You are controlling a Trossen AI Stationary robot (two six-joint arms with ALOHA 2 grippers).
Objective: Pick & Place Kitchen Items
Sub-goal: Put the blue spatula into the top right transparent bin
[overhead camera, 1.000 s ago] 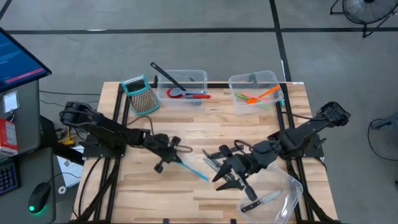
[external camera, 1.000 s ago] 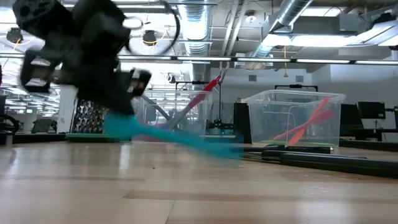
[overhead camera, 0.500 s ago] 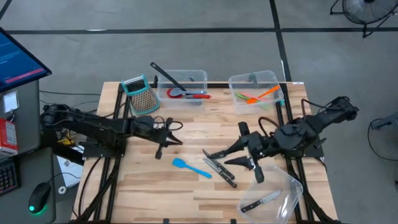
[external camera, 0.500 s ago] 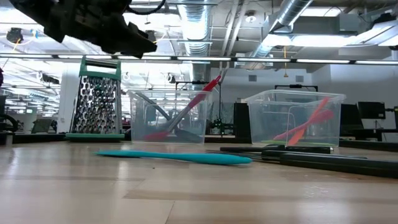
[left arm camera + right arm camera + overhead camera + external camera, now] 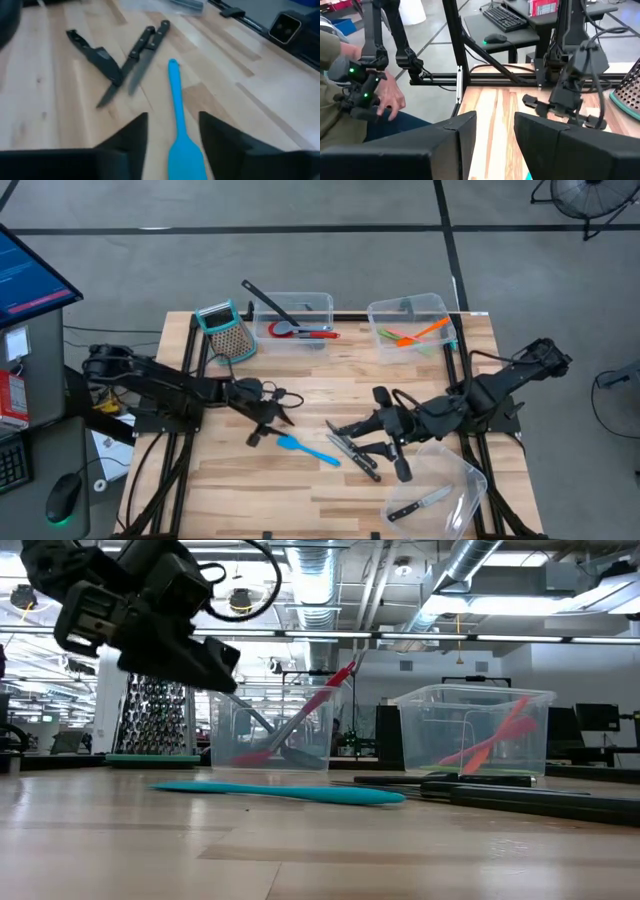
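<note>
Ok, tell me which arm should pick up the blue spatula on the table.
Left, probably. The left pincer hangs open just beside the head of the blue spatula, and the left wrist view looks straight down it. The right pincer, also open, sits over the knives at the handle end.

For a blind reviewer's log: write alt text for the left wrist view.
A blue spatula lies on the wooden table, its blade between the open jaws of the left gripper. Beyond it lie three black-handled knives, blades crossing.

Grey floor (image 5: 330,270) around the table; ceiling ducts (image 5: 470,570) overhead.
</note>
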